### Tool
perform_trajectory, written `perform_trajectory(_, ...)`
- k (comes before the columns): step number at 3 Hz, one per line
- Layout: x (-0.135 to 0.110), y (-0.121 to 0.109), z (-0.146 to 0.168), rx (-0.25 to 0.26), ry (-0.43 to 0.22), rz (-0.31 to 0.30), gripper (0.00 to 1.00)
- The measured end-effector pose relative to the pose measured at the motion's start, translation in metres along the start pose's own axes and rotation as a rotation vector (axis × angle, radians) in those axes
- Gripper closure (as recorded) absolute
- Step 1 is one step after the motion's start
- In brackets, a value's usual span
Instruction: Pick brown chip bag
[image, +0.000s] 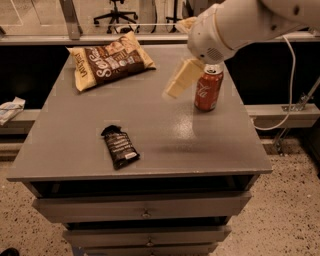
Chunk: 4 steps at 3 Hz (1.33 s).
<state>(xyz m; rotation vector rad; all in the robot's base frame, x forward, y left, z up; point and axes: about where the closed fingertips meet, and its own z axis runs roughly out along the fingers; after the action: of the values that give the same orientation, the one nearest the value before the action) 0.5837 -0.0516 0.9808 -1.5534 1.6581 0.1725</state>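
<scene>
1. Brown chip bag (111, 61): a large, puffy, crinkled snack bag with a dark brown centre panel, white lettering and tan-yellow ends.
2. Pose: lying flat with the printed face up. The long axis is slanted, so the right end sits slightly farther back than the left.
3. Location: the far-left corner of the grey surface (165, 130). The bag is wholly on it, with its left end close to the left edge.
4. State: resting free, with nothing touching it.
5. Gripper (176, 86): held above the surface, to the right of the bag and well apart from it.
</scene>
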Motion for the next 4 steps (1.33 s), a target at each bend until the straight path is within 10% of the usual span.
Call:
perform_trajectory(2,-0.040,-0.095,0.139,0.116,-0.122,0.087,0.00)
perform_trajectory(4,-0.055,-0.110,0.224,0.082,-0.060,0.052,0.00)
